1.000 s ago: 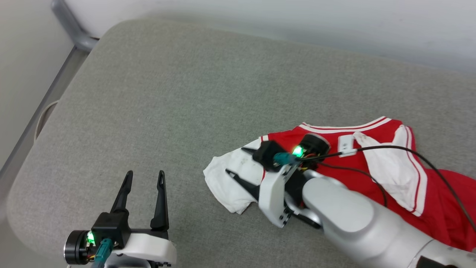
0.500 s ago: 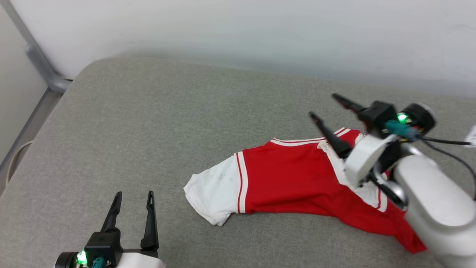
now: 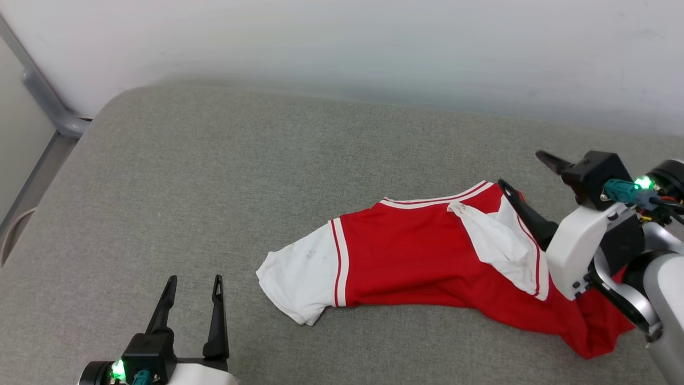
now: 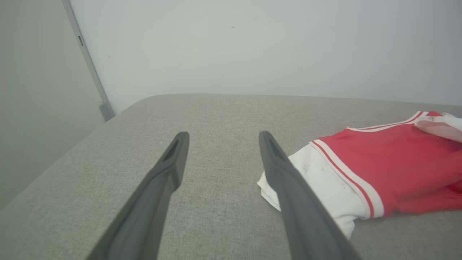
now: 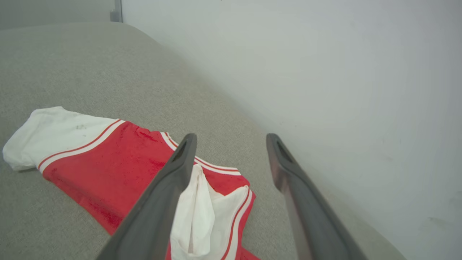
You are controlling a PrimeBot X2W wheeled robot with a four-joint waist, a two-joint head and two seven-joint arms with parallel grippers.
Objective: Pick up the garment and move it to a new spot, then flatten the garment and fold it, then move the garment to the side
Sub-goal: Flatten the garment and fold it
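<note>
While the left gripper (image 3: 195, 279) hung at 7 o'clock over the grey cushion (image 3: 214, 176), fingers apart and empty, the garment (image 3: 406, 256) lay centre-right. Its long axis ran from 9 to 4 o'clock, white sleeve pointing left, collar trim toward 12. The head view caught the crumpled red hem by the right arm, and the left wrist view cut that end off. At 3 o'clock the right gripper (image 3: 521, 168) hovered spread and empty over the garment's right end. The right wrist view showed the folded-over second sleeve close beneath one finger.
</note>
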